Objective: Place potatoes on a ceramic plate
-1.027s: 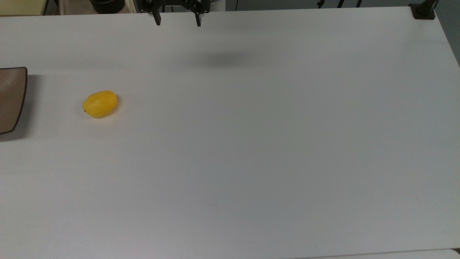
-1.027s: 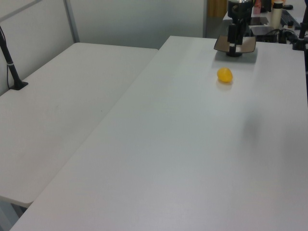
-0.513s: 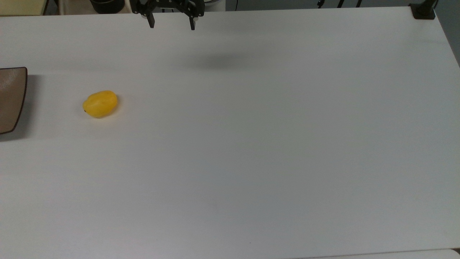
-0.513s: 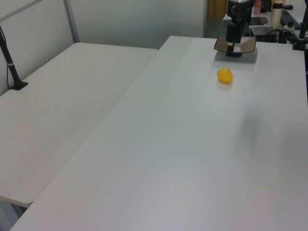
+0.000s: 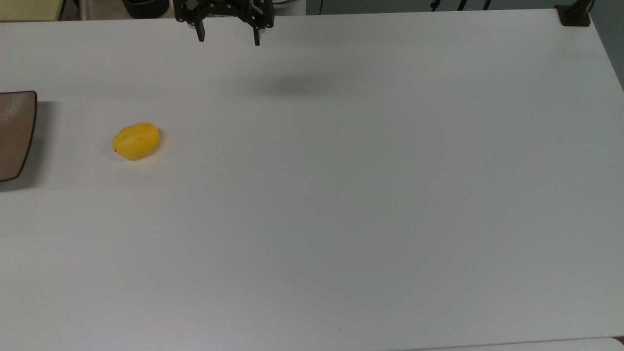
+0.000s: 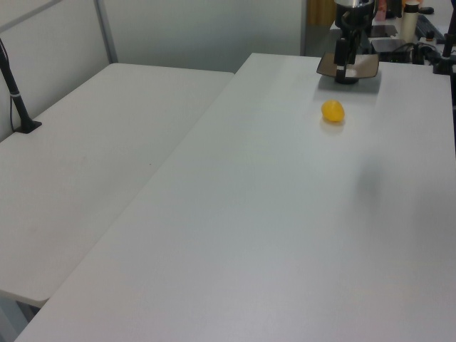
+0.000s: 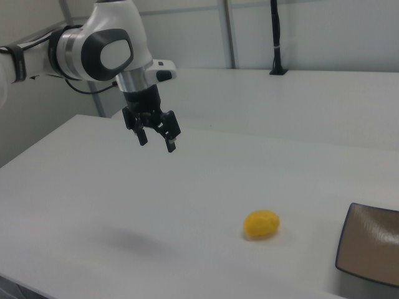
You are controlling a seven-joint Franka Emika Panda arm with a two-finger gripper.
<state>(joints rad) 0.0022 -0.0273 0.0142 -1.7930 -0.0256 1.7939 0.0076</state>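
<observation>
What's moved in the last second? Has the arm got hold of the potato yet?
Only the gripper moved: in the top view it slid toward the top view's left and slightly lower in frame, open and holding nothing. The yellow potato stays put on the white table, untouched, and the brown ceramic plate has not shifted.

Ceramic plate [image 5: 17, 134], top view: cut by the top view's left edge, one strip of dish and dark rim showing.
Ceramic plate [image 7: 371, 252], right view: cut off at the right view's right edge.
Ceramic plate [image 6: 367, 66], left view: middle hidden behind the gripper [image 6: 341, 72].
Gripper [image 5: 227, 38], top view: upper body cropped by the top edge.
Potatoes [image 6: 333, 111], left view: too small to make out any marking.
Arm [image 7: 37, 59], right view: base beyond the right view's left edge.
</observation>
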